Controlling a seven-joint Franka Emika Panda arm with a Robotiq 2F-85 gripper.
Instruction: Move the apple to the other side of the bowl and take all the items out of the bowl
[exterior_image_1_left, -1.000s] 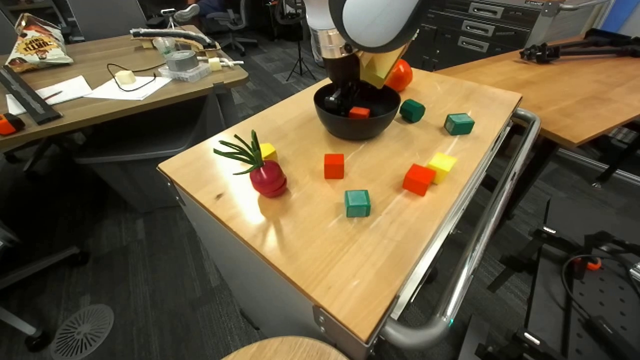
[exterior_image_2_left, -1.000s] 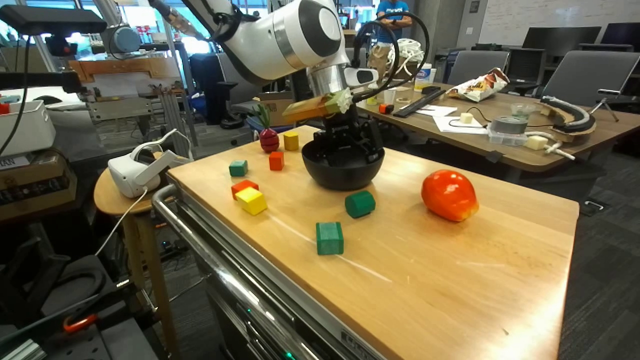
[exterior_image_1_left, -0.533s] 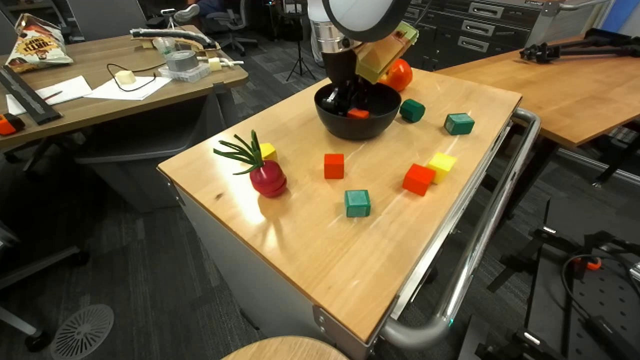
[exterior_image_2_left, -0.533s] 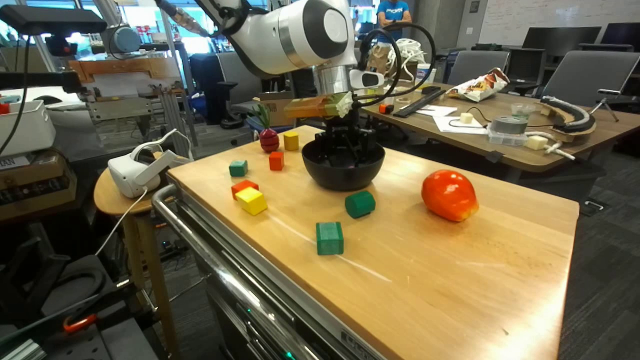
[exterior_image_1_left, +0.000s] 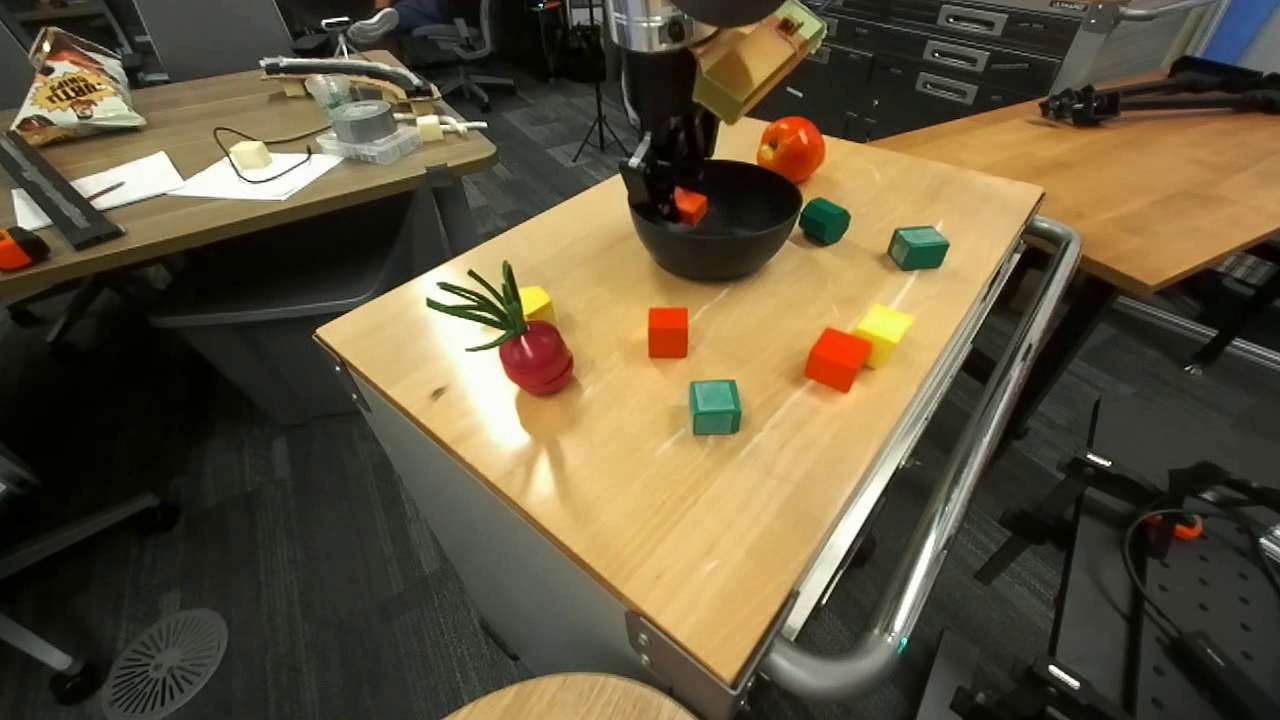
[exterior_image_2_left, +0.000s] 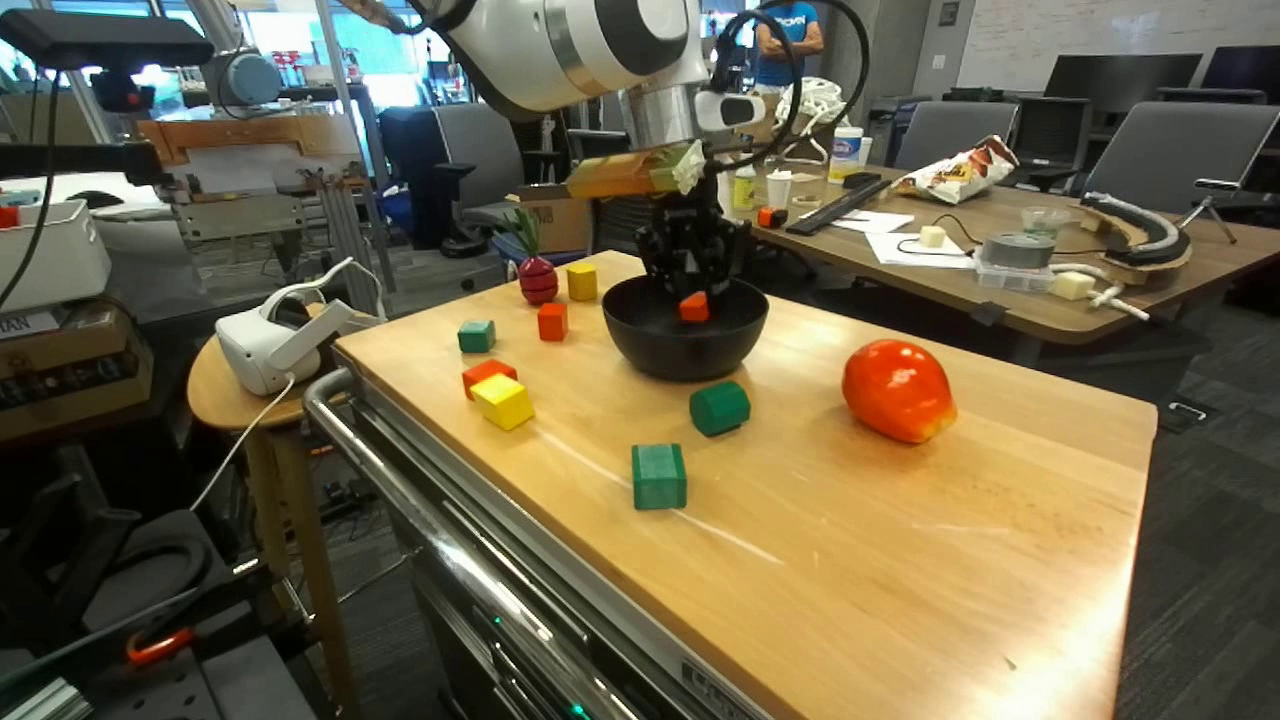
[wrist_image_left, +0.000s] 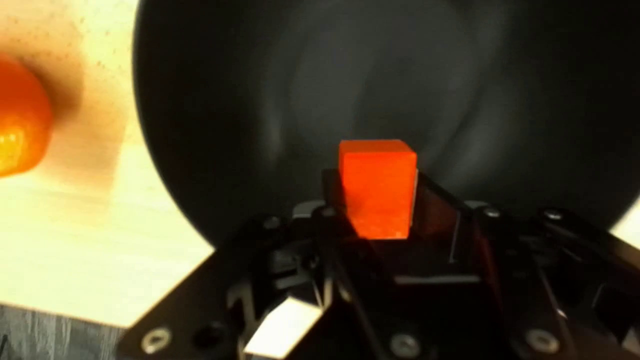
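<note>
1. Orange-red cube (wrist_image_left: 378, 192): gripped between the fingers of the black two-finger gripper (wrist_image_left: 376, 202), which press on two opposite sides of it, the gap as narrow as the cube.
2. Round matte black bowl (exterior_image_1_left: 715, 258): the cube lies within its rim in both exterior views; bowl floor shows beyond it in the wrist view. Cannot tell whether cube and bowl wall touch.
3. Glossy red-orange apple (exterior_image_2_left: 900, 390): on the tabletop near the bowl, apart from it, bare wood between. Partly seen at the edge of the wrist view.
4. Dark green faceted block (exterior_image_2_left: 720, 408): just beside the bowl, contact unclear. Green block (exterior_image_2_left: 659, 477) farther out.
5. Bright red block (exterior_image_1_left: 668, 332) and teal-green block (exterior_image_1_left: 715, 407): near each other, apart.
6. Bright yellow block (exterior_image_1_left: 885, 333) and scarlet block (exterior_image_1_left: 838, 359): side by side, contact unclear.
7. Dark red toy bulb vegetable with green leaves (exterior_image_1_left: 537, 357): yellow block (exterior_image_2_left: 582, 282) near it.
8. Light wood tabletop (exterior_image_1_left: 640, 500): bears items 2 to 7. White headset (exterior_image_2_left: 265, 345) on a round wooden stool (exterior_image_2_left: 225, 410) nearby.
</note>
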